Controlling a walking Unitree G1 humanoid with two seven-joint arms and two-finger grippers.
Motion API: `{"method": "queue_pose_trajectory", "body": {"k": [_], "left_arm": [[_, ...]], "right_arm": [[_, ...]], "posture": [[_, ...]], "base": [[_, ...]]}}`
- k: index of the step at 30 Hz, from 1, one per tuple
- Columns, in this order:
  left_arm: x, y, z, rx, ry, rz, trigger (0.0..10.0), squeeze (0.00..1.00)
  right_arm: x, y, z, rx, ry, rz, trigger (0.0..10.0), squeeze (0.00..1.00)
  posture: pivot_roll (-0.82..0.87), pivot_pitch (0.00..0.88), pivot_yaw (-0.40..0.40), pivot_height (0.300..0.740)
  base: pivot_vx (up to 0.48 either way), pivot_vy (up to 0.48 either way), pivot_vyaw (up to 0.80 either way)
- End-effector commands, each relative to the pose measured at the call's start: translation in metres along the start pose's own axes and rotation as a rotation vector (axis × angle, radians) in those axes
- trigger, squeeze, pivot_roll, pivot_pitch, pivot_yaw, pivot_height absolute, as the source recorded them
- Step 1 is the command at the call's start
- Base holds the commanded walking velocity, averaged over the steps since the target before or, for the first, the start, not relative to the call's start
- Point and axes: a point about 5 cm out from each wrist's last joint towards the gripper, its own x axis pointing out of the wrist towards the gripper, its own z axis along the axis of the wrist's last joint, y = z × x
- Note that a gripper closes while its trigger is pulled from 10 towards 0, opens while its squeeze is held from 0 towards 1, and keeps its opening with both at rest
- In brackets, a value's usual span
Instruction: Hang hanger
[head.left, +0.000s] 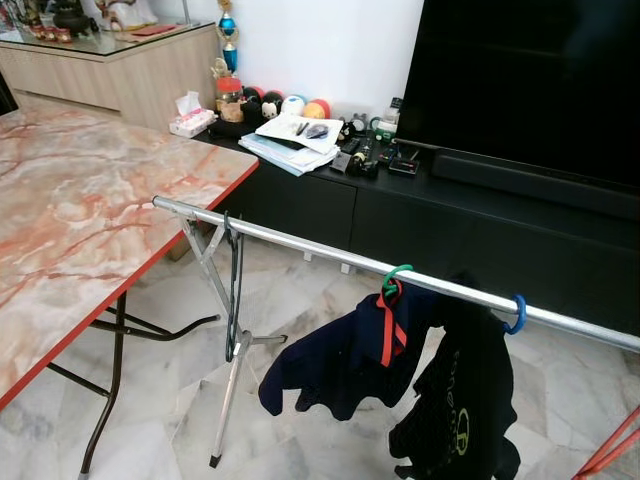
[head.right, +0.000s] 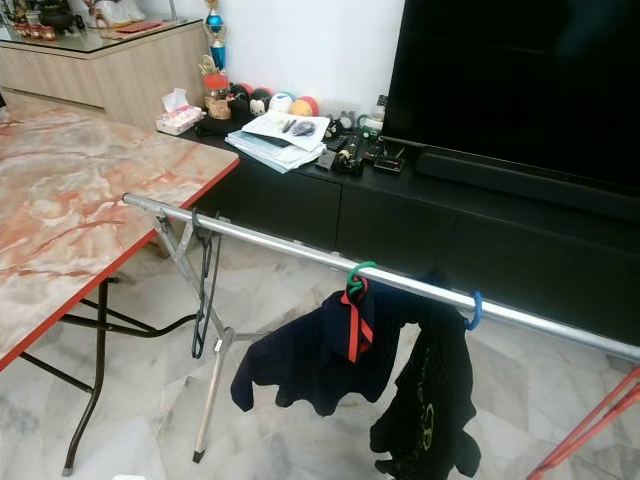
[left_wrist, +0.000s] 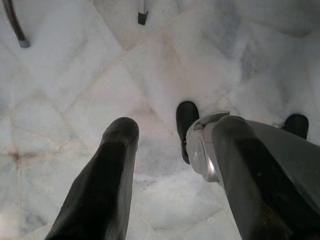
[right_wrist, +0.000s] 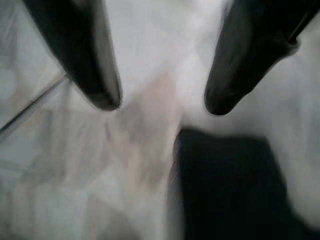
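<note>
Rail: silver drying-rack rail (head.left: 300, 241) runs from the left middle of the frame down to the right edge, beside a marble-patterned folding table (head.left: 70, 200) at left.
Hangers: green hanger hook (head.left: 396, 272) and blue hanger hook (head.left: 518, 312) sit on the rail right of centre, each carrying a dark garment (head.left: 345, 355); a thin black hanger (head.left: 233, 290) hangs bare near the rail's left end.
Handling: my guess is the hangers are light, stiff plastic, the clothes soft and swaying; best taken by the neck just under the hook.
Left gripper (left_wrist: 170, 135): points at the pale marble floor (left_wrist: 75, 75), fingers spread wide, holding nothing.
Right gripper (right_wrist: 162, 102): blurred, fingers apart, nothing between them, above the floor and a dark patch.
Progress: hangers look already hung.
</note>
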Motion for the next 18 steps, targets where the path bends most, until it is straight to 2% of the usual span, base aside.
{"method": "queue_pose_trajectory", "body": {"k": [1,2,3,4,7,10,11,13,18], "left_arm": [[-0.001,0.002,-0.008,0.021,0.036,-0.001,10.0,0.00],[-0.001,0.002,-0.008,0.023,0.036,-0.003,10.0,0.00],[-0.001,0.002,-0.008,0.023,0.036,-0.003,10.0,0.00],[-0.001,0.002,-0.008,0.023,0.035,-0.004,10.0,0.00],[-0.001,0.002,-0.008,0.022,0.034,-0.004,10.0,0.00],[-0.001,0.002,-0.007,0.020,0.032,-0.003,10.0,0.00],[-0.001,0.002,-0.007,0.019,0.032,-0.002,10.0,0.00],[-0.001,0.002,-0.007,0.021,0.033,-0.003,10.0,0.00],[-0.001,0.002,-0.006,0.026,0.032,-0.006,10.0,0.00]], "right_arm": [[-0.003,-0.039,0.079,0.067,-0.309,-0.121,10.0,0.00],[-0.010,-0.051,0.099,0.083,-0.384,-0.140,10.0,0.00],[-0.010,-0.051,0.099,0.083,-0.384,-0.140,10.0,0.00],[-0.011,-0.053,0.110,0.112,-0.438,-0.139,10.0,0.00],[-0.013,-0.054,0.123,0.150,-0.524,-0.143,10.0,0.00],[-0.016,-0.055,0.129,0.179,-0.572,-0.155,10.0,0.00],[-0.025,-0.057,0.135,0.190,-0.560,-0.160,10.0,0.00],[-0.028,-0.059,0.139,0.190,-0.523,-0.153,10.0,0.00],[-0.014,-0.056,0.148,0.157,-0.467,-0.126,10.0,0.00]], "posture": [[0.05,0.033,-0.025,0.740],[0.05,0.031,-0.025,0.740],[0.05,0.031,-0.025,0.740],[0.05,0.031,-0.025,0.740],[0.06,0.023,-0.028,0.740],[0.06,0.023,-0.029,0.740],[0.06,0.022,-0.024,0.740],[0.06,0.022,-0.024,0.740],[0.05,0.017,-0.018,0.740]], "base": [[0.000,0.000,0.00],[0.000,0.000,0.00],[0.000,0.000,0.00],[0.000,0.000,0.00],[0.000,0.000,0.00],[0.000,0.000,0.00],[0.000,0.000,0.00],[0.000,0.000,0.00],[0.000,0.000,0.00]]}}
